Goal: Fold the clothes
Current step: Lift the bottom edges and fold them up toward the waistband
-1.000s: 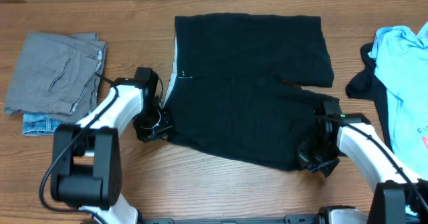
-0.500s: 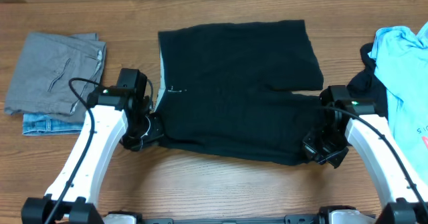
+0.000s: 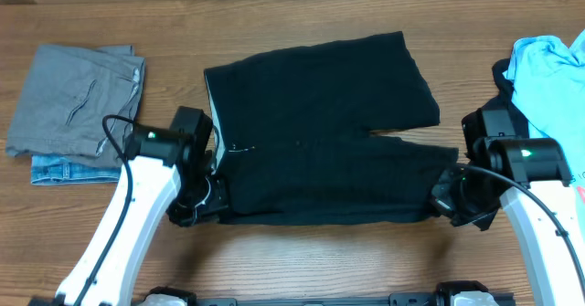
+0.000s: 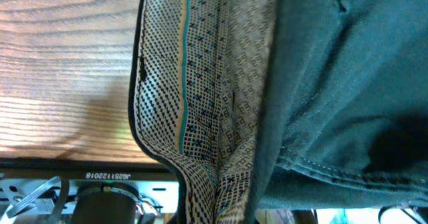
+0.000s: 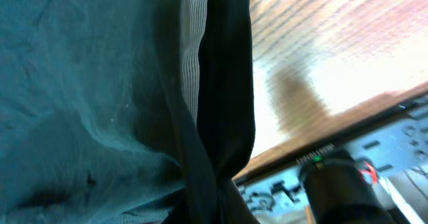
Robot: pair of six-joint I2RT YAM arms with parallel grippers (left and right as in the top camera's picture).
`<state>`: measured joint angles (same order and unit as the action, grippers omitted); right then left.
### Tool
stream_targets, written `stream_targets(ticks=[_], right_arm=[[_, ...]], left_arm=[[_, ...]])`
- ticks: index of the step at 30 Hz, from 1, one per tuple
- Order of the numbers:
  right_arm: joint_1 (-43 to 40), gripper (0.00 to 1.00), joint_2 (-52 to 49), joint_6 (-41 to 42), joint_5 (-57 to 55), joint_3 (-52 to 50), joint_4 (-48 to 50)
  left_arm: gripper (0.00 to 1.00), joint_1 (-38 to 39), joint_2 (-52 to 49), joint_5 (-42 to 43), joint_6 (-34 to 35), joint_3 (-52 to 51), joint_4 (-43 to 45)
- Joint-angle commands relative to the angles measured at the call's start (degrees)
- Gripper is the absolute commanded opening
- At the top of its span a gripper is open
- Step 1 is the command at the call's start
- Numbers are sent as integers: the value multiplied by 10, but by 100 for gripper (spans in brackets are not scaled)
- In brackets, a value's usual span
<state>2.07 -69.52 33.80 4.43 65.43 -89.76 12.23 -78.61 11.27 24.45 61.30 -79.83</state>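
Observation:
The black trouser-like piece (image 3: 320, 132) of the clothes lies spread across the middle of the table. My left gripper (image 3: 206, 198) is shut on its near left corner, where the patterned waistband lining (image 4: 200, 103) hangs down in the left wrist view. At the near right corner my right gripper (image 3: 448, 196) is shut on the dark fabric (image 5: 221, 117), which drapes over the camera. The near edge is lifted well off the table by both grippers. The fingers themselves are hidden by cloth in both wrist views.
Folded grey (image 3: 78, 91) and denim (image 3: 55, 169) pieces are stacked at the far left. A light blue T-shirt (image 3: 548, 96) lies over a dark garment (image 3: 501, 110) at the right edge. Bare wooden table (image 3: 302, 251) runs along the front.
Both grippers have lifted the black piece's near edge well off the table. The far edge has slid nearer, and the arms have spread apart.

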Motion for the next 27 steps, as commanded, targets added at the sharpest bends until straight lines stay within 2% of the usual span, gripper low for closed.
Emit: stream_targets(ticks=[1, 7, 11, 16, 21, 24, 27], right_arm=[[1, 4, 8, -13, -40, 57, -12], [1, 4, -5, -44, -40, 126, -6], [1, 4, -48, -67, -46, 173, -4], [1, 4, -126, -88, -61, 223, 6], [1, 4, -171, -88, -61, 237, 68], [1, 4, -181, -115, -62, 237, 134], [1, 4, -181, -116, -67, 237, 185]], left_arm=[[4, 26, 69, -11, 34, -3, -5], [4, 28, 110, -43, 57, -3, 6], [4, 27, 98, -49, 61, 3, 52], [4, 26, 55, -89, 64, 71, 85], [4, 10, -14, -133, 55, 163, 69], [4, -8, -58, -156, 51, 218, 55], [4, -23, -76, -162, 51, 243, 60]])
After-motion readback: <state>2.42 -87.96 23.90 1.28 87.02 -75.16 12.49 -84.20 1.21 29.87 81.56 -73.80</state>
